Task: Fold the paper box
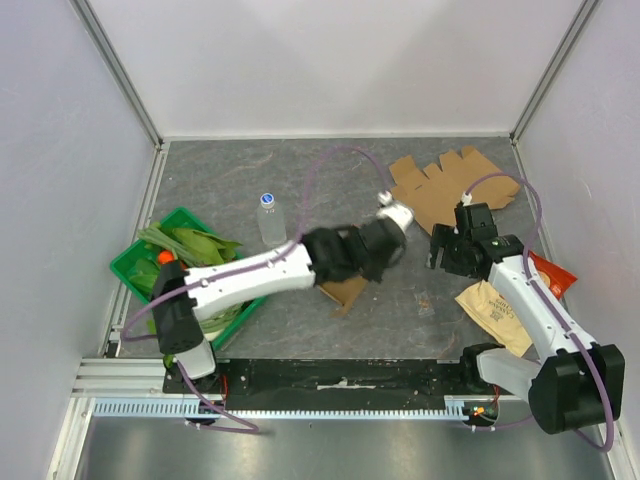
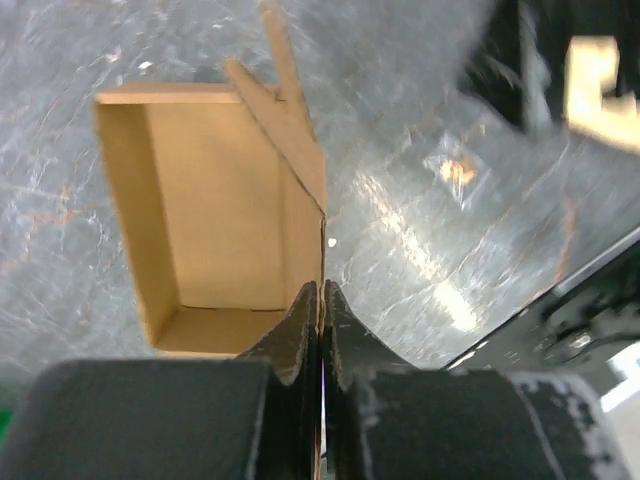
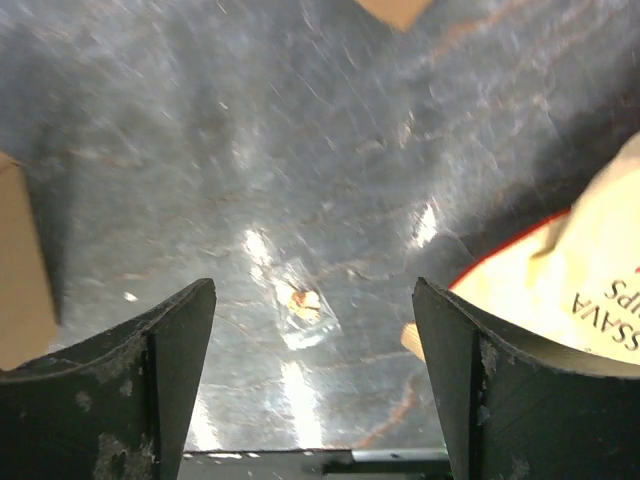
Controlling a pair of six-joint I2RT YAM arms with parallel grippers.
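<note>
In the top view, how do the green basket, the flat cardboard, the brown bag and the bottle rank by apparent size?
1. Green basket, though the left arm hides part.
2. Flat cardboard.
3. Brown bag, partly under the right arm.
4. Bottle.

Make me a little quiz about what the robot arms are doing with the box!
1. True or false: the left fingers are pinching a wall of the small cardboard box.
2. What is between the right fingers? A) a leaf B) nothing C) a cardboard flap
3. What stands upright on the table just beyond the green basket?

Key:
1. True. The fingers are closed on the box's thin side wall.
2. B. They are spread wide over the bare table.
3. The small clear bottle.
</note>
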